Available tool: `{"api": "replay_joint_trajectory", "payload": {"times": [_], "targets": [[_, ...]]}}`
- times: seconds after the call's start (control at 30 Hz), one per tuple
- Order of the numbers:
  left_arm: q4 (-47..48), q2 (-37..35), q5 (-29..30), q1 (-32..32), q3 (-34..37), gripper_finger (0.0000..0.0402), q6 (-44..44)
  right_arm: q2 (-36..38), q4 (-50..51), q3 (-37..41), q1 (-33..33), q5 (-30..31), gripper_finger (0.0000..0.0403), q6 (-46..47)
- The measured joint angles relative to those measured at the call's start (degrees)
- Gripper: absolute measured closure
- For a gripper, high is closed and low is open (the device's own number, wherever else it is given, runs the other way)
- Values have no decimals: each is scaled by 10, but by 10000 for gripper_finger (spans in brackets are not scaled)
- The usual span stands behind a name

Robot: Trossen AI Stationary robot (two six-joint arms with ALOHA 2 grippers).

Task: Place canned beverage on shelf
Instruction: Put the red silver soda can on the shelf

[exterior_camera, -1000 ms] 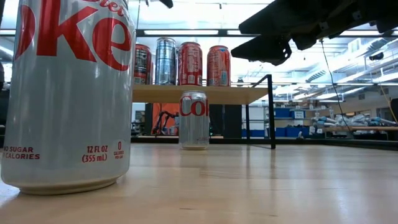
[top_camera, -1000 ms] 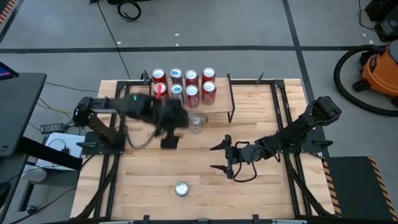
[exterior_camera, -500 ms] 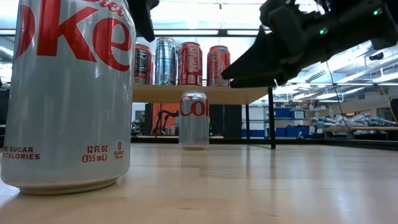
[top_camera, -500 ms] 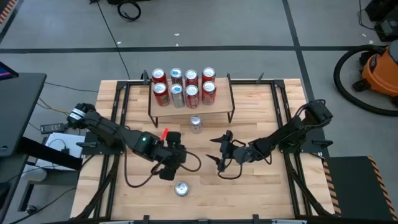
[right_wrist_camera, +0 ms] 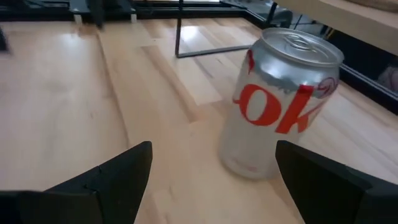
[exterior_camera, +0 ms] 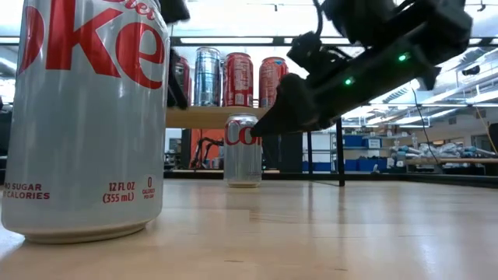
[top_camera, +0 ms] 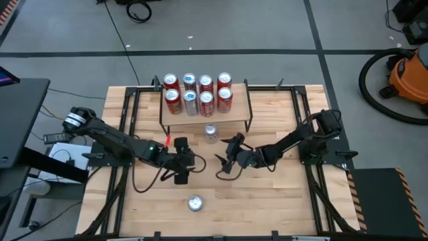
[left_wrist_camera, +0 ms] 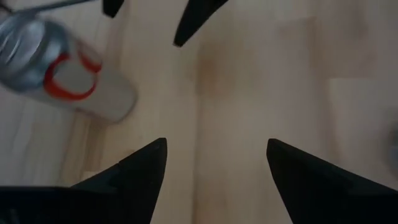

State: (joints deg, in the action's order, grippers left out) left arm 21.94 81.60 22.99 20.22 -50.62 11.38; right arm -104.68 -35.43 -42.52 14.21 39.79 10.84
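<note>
**Colleague:** What am I missing on the table?

**Me:** I am looking straight down at a pale butcher-block tabletop (top_camera: 281, 194) with plank seams. At its far edge stands the shelf (top_camera: 231, 120), a light-wood board on thin black metal legs. Eight upright cans (top_camera: 198, 92) fill its top in two rows, mostly red, a few silver.

**Colleague:** And the loose cans?

**Me:** Two smooth silver cylinders with red lettering. One silver can (top_camera: 210, 133) stands on the tabletop just in front of the shelf. A second silver can (top_camera: 194, 203) stands well apart, near the front edge; in the low view it looms large at the left.

**Colleague:** Where are my grippers?

**Me:** The right gripper (top_camera: 223, 158) sits near the middle of the table, its dark tapered fingers spread wide and holding nothing. The can in front of the shelf stands upright just ahead of it, slightly to one side of the gap, not touched. From the right wrist view, that can's brushed metal top and pull tab are plain.

**Colleague:** The left one?

**Me:** The left gripper (top_camera: 182, 170) hangs over bare wood between the two loose cans, fingers apart and empty. Its wrist view shows wood grain between the fingers, with a can off to one side.
</note>
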Motion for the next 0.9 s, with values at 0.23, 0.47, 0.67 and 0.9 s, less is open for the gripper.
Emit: {"api": "replay_joint_trajectory", "payload": {"times": [0.23, 0.47, 0.67, 0.9], "targets": [[-120, 0, 29, -60, 83, 116, 2, -2, -9, 0, -58, -81, 50, 1], [-226, 2, 12, -122, 141, 116, -23, -2, -6, 0, -90, -115, 50, -20], [-309, 2, -23, -162, 173, 116, -55, -2, -5, 0, -117, -144, 50, -49], [-319, 2, -23, -183, 174, 116, -82, -2, -2, 0, -137, -165, 50, -81]]}}
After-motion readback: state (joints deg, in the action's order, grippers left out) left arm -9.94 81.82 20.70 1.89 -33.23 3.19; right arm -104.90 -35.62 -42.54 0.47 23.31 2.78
